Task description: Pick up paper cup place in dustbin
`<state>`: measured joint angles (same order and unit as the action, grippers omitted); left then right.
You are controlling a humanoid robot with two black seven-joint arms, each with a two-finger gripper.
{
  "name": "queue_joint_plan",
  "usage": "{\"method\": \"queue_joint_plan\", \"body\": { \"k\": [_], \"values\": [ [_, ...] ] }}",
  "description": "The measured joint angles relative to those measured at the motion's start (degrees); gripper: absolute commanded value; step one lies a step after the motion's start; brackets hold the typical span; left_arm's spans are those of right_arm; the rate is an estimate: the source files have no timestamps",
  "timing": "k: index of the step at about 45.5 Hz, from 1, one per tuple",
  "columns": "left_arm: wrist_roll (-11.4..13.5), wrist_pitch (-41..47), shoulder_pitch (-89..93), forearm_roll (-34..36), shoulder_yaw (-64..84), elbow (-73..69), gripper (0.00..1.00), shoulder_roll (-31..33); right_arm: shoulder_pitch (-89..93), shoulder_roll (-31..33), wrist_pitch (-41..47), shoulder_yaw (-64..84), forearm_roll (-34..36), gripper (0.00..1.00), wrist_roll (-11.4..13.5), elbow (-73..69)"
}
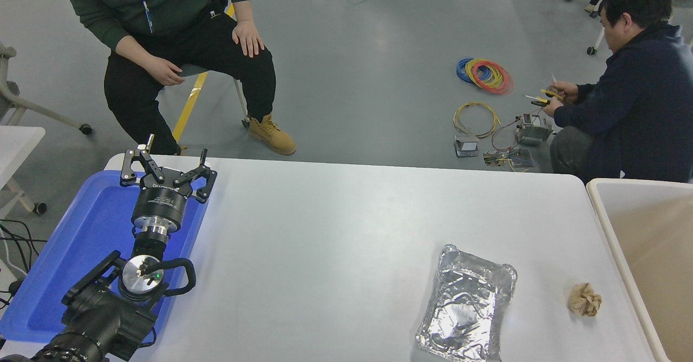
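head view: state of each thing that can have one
left claw: open, empty, over the blue tray
foil tray: crinkled, empty, flat on the table
paper ball: crumpled, on the table beside the bin
bin: open top, visible part empty
right claw: not in view
cup: not in view

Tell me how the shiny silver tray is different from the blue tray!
The silver tray is crinkly foil, while the blue tray is smooth. The silver tray looks smaller than the blue tray. The silver tray sits near the right side of the table with nothing over it, while the blue tray sits at the left edge with the robot's left hand above it. Both are rectangular with raised rims and lie flat.
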<state>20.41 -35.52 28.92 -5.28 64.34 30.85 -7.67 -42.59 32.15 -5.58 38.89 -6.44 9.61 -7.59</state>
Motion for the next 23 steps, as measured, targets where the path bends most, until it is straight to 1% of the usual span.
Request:
{"method": "queue_joint_plan", "body": {
  "k": [12, 21, 22, 23],
  "values": [
    [0.0, 0.0, 0.0, 0.0, 0.0, 0.0, 1.0, 0.0, 4.6, -2.9, -2.1, -3.5, 0.1, 0.0, 0.0, 0.1],
    [0.0, 0.0, 0.0, 0.0, 0.0, 0.0, 1.0, 0.0, 6.2, -3.7, -2.6, -4.6, 0.2, 0.0, 0.0, 0.1],
    [0.0, 0.0, 0.0, 0.0, 0.0, 0.0, 1.0, 0.0, 6.3, -3.7, -2.7, -4.7, 0.2, 0.06, 0.0, 0.1],
    [0.0, 0.0, 0.0, 0.0, 0.0, 0.0, 1.0, 0.0, 6.4, -3.8, -2.7, -4.8, 0.2, 0.17, 0.0, 0.1]
  ]
}}
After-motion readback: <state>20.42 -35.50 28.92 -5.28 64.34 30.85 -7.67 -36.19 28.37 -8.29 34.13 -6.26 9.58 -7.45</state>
